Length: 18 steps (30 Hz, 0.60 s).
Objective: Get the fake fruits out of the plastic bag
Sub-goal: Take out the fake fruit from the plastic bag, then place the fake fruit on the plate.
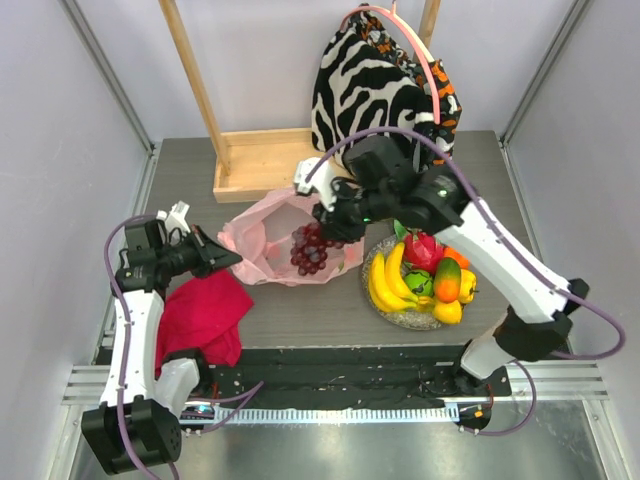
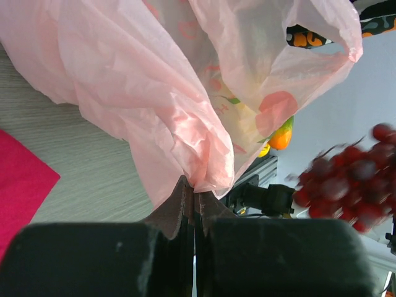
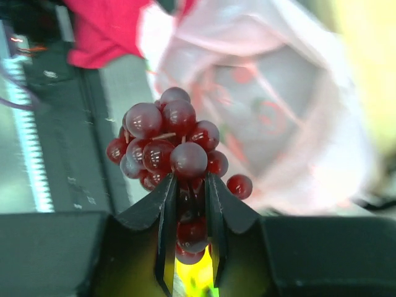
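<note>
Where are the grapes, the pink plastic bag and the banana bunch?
grapes (image 3: 170, 145), right wrist view, a berry mid-cluster.
pink plastic bag (image 1: 256, 224), top view, its crumpled left wall.
banana bunch (image 1: 383, 285), top view, the middle banana.

**Right jaws gripping the grapes (image 3: 170, 148), left jaws pinching the plastic bag (image 1: 262, 240)**

The grapes, a glossy dark red bunch, are hanging off the tabletop (image 1: 330, 310) with several berries clamped between the right jaws, just over the plastic bag's open mouth. The bag, thin, translucent pink and crumpled, is standing open, one gathered fold squeezed between the closed left jaws. The banana bunch (image 1: 385, 285), green apple (image 1: 420, 283), red fruit (image 1: 424, 248) and lemon (image 1: 447, 312) are sitting heaped together to the right of the right jaws.
</note>
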Tool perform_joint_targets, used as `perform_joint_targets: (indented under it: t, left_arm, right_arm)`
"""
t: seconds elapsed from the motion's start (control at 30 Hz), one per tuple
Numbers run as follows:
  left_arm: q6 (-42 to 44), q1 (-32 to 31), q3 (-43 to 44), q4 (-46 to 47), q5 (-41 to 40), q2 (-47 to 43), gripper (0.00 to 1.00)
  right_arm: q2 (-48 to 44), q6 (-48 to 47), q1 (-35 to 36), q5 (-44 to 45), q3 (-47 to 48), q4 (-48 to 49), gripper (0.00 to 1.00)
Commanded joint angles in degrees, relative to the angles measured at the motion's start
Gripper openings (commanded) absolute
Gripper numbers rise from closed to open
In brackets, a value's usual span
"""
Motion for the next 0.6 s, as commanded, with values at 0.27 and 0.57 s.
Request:
perform_joint_targets:
  t: [0.27, 0.57]
  left_arm:
    - [1.88, 0.0, 2.55, 1.36, -1.03, 0.52, 0.0]
    - [0.38, 0.79, 1.15, 1.71, -0.41, -0.7, 0.0]
  right_arm:
    - [-20.48, -18.46, -22.93, 18.36, -19.8, -3.06, 0.11]
    - [-24.27, -21.72, -25.77, 27.25, -35.74, 12.32, 0.06]
